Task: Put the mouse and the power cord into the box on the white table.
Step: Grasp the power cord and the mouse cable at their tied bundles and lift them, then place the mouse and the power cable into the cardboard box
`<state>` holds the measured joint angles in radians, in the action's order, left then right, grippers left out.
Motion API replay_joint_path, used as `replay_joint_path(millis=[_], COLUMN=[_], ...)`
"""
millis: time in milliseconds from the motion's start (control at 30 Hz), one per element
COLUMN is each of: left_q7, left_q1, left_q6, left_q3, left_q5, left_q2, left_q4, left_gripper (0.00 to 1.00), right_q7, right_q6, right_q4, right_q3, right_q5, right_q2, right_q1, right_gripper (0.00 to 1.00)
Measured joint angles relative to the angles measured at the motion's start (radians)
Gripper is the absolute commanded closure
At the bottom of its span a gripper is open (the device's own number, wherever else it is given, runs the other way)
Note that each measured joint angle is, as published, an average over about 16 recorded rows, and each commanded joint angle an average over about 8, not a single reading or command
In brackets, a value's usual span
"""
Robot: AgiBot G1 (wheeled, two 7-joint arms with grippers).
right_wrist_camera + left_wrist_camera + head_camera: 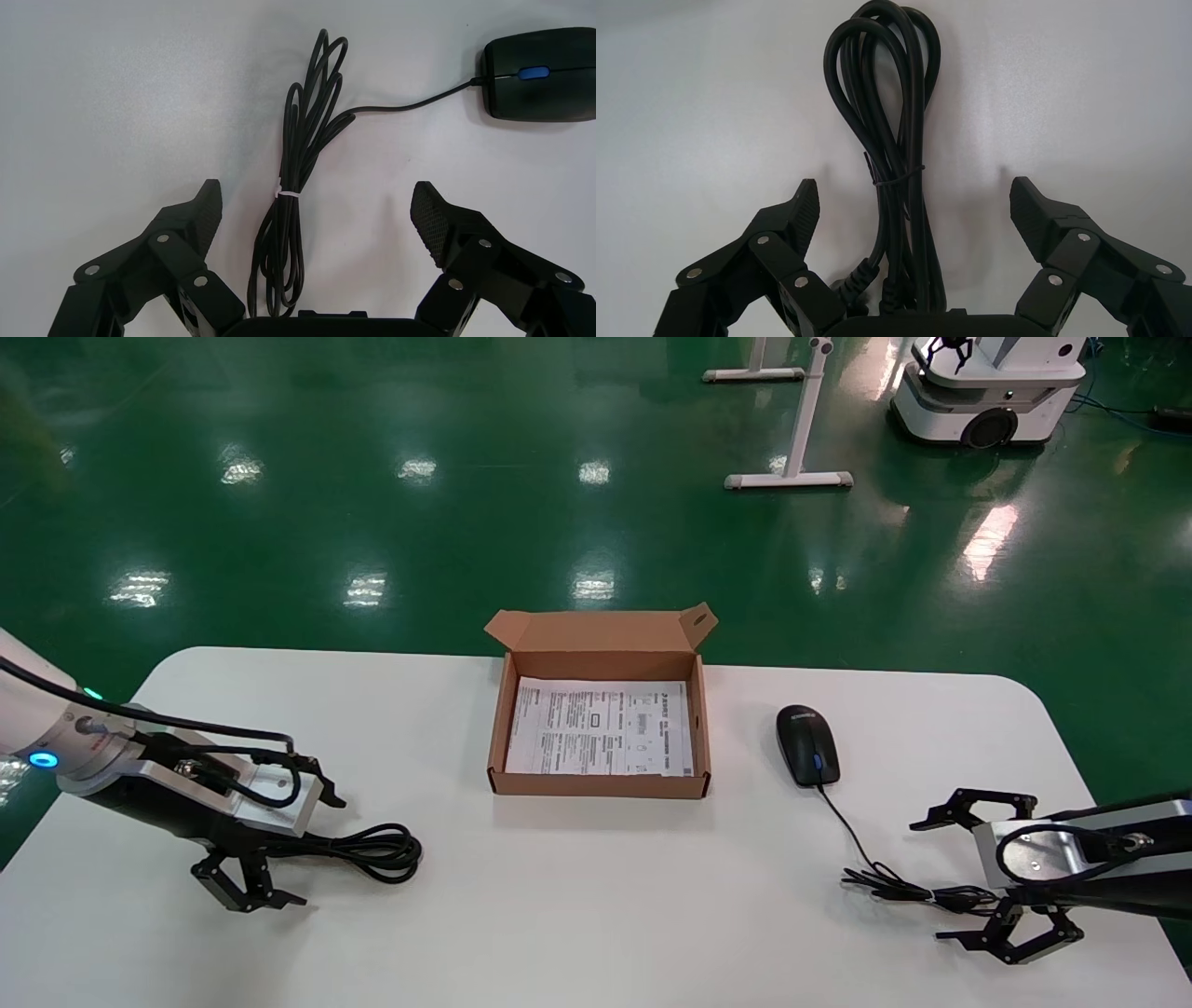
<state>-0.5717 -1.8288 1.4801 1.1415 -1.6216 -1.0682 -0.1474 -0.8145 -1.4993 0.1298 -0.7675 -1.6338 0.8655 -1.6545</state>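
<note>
The brown cardboard box (601,785) stands open at the middle back of the white table (596,915), a printed sheet lining its bottom. The coiled black power cord (382,851) (891,105) lies at the front left, running between the spread fingers of my left gripper (307,848) (912,193), which is open and low over it. The black mouse (806,744) (541,74) with a blue wheel lies right of the box. Its thin bundled cable (894,887) (302,154) reaches between the fingers of my open right gripper (931,879) (315,189).
Beyond the table's far edge is green floor with a white stand's legs (790,479) and another robot's white base (987,393). The box's flap lid (596,631) stands up at its far side.
</note>
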Motion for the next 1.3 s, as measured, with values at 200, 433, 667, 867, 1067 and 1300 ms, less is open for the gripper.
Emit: replay_joint_path(millis=[200, 433, 667, 867, 1067, 1300], left_q7=[-0.001, 0.002, 0.004, 0.005, 0.006, 0.009], left_q1=[-0.001, 0.0, 0.0, 0.001, 0.001, 0.0], left_q6=[-0.001, 0.0, 0.002, 0.002, 0.002, 0.004], left_q3=[-0.001, -0.001, -0.001, -0.001, -0.001, -0.004], left_q5=[0.001, 0.001, 0.001, 0.001, 0.001, 0.006], left_q2=[-0.001, 0.002, 0.004, 0.005, 0.006, 0.007], left_q4=[0.003, -0.007, -0.013, -0.016, -0.017, -0.016], left_gripper=[1.0, 1.0, 1.0, 1.0, 1.0, 1.0], right_q7=[-0.001, 0.001, 0.002, 0.003, 0.003, 0.003], right_q6=[0.0, -0.002, -0.003, -0.004, -0.003, -0.001], right_q4=[-0.002, 0.006, 0.011, 0.013, 0.014, 0.014], right_q3=[0.0, 0.001, 0.002, 0.002, 0.002, 0.002], right_q5=[0.0, 0.002, 0.004, 0.004, 0.004, 0.004], right_q2=[0.001, -0.002, -0.003, -0.004, -0.004, -0.004], right_q1=[-0.001, 0.001, 0.003, 0.004, 0.005, 0.005], right_gripper=[1.0, 1.0, 1.0, 1.0, 1.0, 1.0])
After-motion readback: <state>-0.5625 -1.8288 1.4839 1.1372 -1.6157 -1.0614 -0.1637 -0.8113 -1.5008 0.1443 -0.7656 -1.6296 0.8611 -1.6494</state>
